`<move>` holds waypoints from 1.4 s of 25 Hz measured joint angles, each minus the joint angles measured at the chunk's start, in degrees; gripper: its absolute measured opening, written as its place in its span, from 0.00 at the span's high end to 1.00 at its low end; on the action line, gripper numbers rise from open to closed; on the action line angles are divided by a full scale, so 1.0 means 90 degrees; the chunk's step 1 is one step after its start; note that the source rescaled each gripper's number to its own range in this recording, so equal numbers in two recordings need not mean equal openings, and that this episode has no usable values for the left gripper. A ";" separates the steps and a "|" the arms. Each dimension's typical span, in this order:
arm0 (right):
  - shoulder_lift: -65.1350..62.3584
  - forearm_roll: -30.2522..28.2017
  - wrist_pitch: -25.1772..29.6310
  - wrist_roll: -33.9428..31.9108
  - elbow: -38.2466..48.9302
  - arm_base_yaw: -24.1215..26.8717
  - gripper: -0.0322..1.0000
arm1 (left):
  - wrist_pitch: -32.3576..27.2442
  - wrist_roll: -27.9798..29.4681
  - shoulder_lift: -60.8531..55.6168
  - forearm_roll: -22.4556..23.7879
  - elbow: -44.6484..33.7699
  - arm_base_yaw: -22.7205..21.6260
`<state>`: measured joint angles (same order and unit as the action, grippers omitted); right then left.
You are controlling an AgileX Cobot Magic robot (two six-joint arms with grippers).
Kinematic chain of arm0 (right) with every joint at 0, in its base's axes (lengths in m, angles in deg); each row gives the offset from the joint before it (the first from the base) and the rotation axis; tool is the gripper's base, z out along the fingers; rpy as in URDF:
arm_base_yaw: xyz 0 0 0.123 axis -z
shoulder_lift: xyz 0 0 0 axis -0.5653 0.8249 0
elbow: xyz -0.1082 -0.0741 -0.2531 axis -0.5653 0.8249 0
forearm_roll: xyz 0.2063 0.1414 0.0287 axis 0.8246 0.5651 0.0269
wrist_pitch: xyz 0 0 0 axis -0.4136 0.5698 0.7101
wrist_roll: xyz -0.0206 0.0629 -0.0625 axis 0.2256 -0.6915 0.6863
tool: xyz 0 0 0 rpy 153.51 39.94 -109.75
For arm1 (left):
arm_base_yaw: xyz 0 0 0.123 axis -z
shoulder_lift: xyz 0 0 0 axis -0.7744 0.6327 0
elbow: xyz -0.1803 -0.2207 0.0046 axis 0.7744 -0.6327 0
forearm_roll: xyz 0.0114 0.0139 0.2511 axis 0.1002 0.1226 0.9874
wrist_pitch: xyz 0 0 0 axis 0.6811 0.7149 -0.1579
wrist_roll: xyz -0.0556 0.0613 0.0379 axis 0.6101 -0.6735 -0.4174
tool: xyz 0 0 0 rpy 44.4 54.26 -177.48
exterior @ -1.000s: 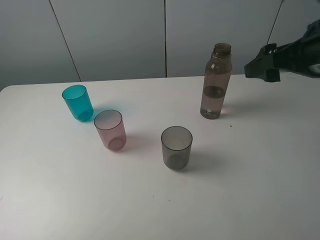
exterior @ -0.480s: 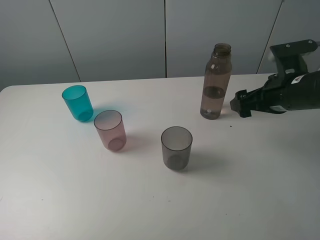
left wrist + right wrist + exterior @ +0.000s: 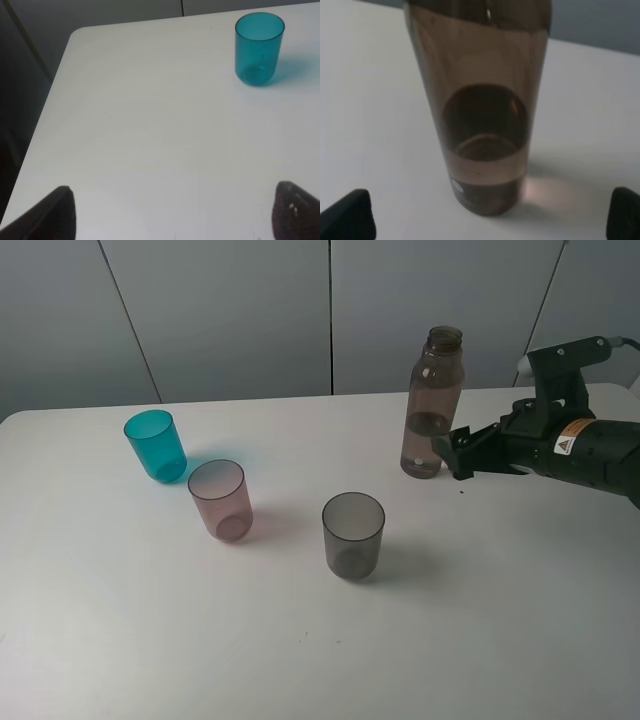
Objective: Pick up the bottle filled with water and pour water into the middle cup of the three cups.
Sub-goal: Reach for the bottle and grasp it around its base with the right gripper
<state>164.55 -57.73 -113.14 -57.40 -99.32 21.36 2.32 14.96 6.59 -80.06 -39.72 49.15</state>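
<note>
A white tabletop (image 3: 300, 640) seen from above. Toward its far right side stands a tall, slim, see-through brownish-pink plastic bottle (image 3: 434, 405). It has no cap, is upright with its long axis vertical, and has a shallow band of water near the bottom.

The right arm's black claw (image 3: 450, 456) reaches in low from the right, level with the bottle's lower body. The right wrist view shows its two fingers spread wide, one at each side, with the bottle centred straight ahead in the gap. The fingertips look just short of the bottle wall, beside it rather than around it, and no contact is visible.

The right arm is by far the nearer one. The left claw (image 3: 177, 215) is out of the overhead view. Its wrist view shows its fingers also apart and holding nothing, above bare tabletop near the small see-through teal plastic tumbler (image 3: 155, 445).

The three tumblers form a diagonal line well to the left of the bottle: the teal one farthest, the see-through pink tumbler (image 3: 221, 500) in the middle, and the smoky grey tumbler (image 3: 353, 534) nearest the bottle. All are upright.

A short, straight push forward would probably set the fingers on either side of the bottle.
</note>
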 joint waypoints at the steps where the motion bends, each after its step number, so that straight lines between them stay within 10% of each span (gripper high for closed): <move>1: 0.0065 -0.0013 -0.0252 -0.0016 0.0029 0.0000 0.00 | 0.0000 0.0000 0.0000 0.0000 0.0000 0.0000; 20: 0.1824 -0.0023 -0.2581 -0.0058 -0.0206 0.0000 0.00 | 0.0000 0.0000 0.0000 0.0000 0.0000 0.0000; 35: 0.2772 0.0122 -0.2932 -0.0030 -0.1158 0.0000 0.00 | 0.0000 -0.0013 0.0000 0.0000 0.0000 0.0000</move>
<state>189.51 -56.63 -139.52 -57.67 -109.75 21.36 2.32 14.84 6.59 -80.06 -39.72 49.15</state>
